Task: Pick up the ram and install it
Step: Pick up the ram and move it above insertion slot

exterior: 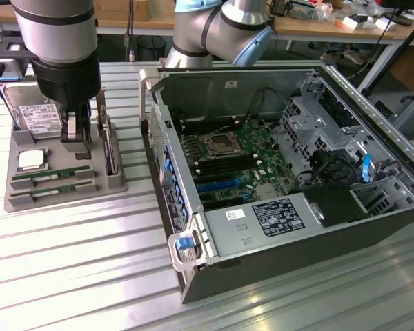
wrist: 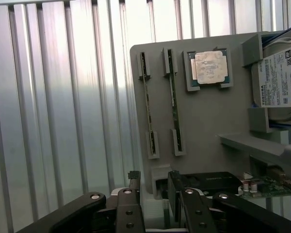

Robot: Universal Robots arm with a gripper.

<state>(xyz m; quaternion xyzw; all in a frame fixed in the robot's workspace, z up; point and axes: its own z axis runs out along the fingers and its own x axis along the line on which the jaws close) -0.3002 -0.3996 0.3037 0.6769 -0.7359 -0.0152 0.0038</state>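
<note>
Ribbed metal surface [exterior: 90, 276] carries an open computer case [exterior: 297, 272] and, at the exterior view's left, a grey tray [exterior: 117, 185]. Over that tray hangs the gripper [exterior: 78, 138] — jaws partly open, grasping nothing. Two strips of ram [exterior: 52, 173] lie side by side in the tray's slots — apart from the gripper.

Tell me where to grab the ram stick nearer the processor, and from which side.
I'd take that ram by its upper edge at mid-length, pinching across its flat faces, from straight above: it stands on edge in the tray, and end holders cover both ends.
</note>
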